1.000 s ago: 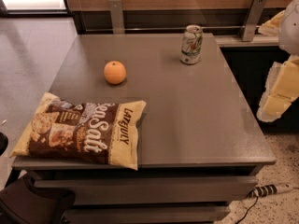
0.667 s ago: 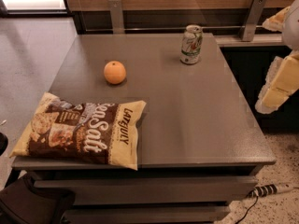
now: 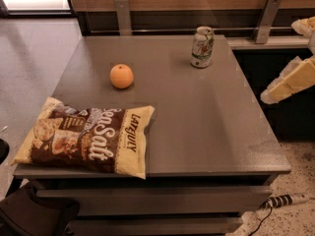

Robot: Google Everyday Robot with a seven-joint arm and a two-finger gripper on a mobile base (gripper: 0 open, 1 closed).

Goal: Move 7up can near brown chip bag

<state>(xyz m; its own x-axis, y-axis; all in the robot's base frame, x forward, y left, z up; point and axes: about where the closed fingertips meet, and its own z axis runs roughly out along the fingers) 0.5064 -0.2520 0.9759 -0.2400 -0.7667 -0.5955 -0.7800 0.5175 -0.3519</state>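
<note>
The 7up can stands upright near the far right edge of the grey table. It is white and green with a silver top. The brown chip bag lies flat at the table's front left corner, with "Sea Salt" lettering facing up. My gripper shows as cream-coloured parts at the right edge of the view, beyond the table's right side. It is to the right of the can and holds nothing that I can see. Can and bag are far apart.
An orange sits on the table between the can and the bag. A wooden wall with metal brackets runs behind the table. A power strip lies on the floor at lower right.
The gripper at the right edge has shifted sideways. The can, orange and bag have not moved.
</note>
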